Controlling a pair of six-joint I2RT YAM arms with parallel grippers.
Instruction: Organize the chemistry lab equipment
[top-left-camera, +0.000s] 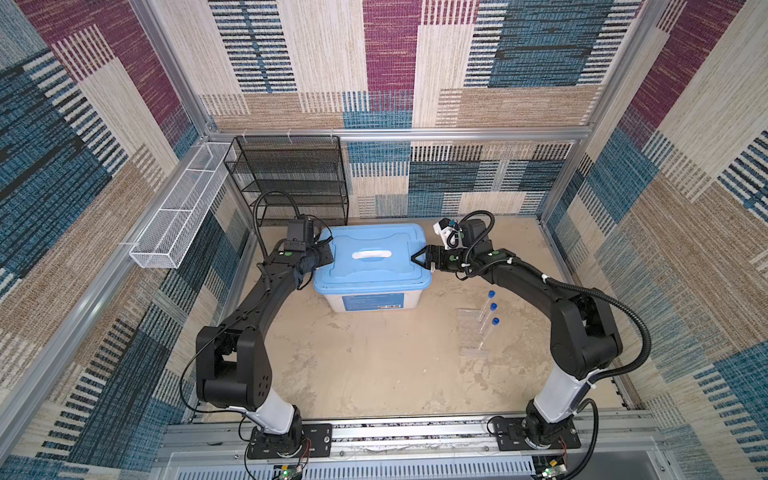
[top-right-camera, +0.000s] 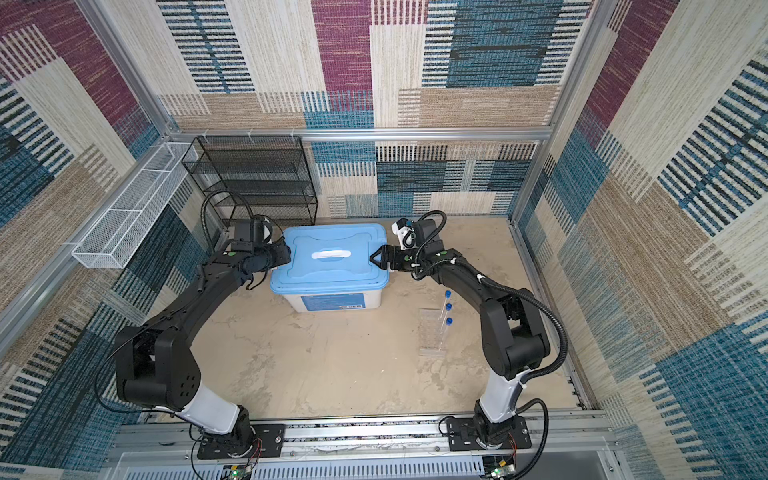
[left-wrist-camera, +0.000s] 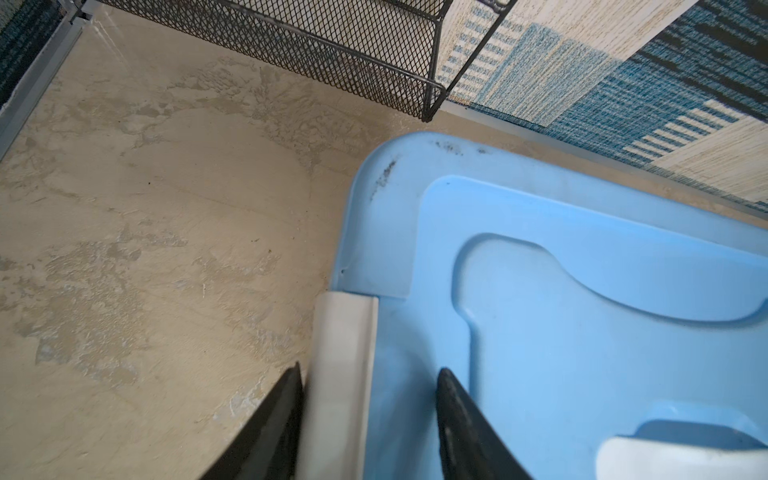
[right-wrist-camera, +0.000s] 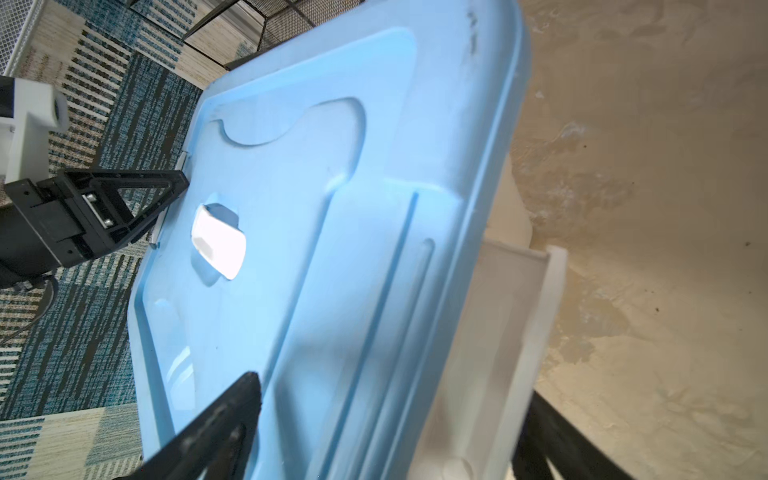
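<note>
Top views both show the three blue-capped test tubes (top-left-camera: 485, 320) standing in the clear tube rack (top-left-camera: 471, 332) on the table (top-left-camera: 374, 365), near the right arm and apart from the bin (top-left-camera: 370, 266). Right gripper (right-wrist-camera: 374, 415) gapes wide around the bin's white latch, holding nothing yet; left gripper (left-wrist-camera: 370, 399) sits half open straddling the opposite latch (left-wrist-camera: 340, 374), grip unclear. Those tubes look light, slick and breakable, so I'd pinch gently just below the cap.

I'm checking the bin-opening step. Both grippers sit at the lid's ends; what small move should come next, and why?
Probably close the right gripper on the white side latch it straddles. Its jaws stand open around the latch, while the left gripper already brackets the opposite latch, and the blue lid is still on.
</note>
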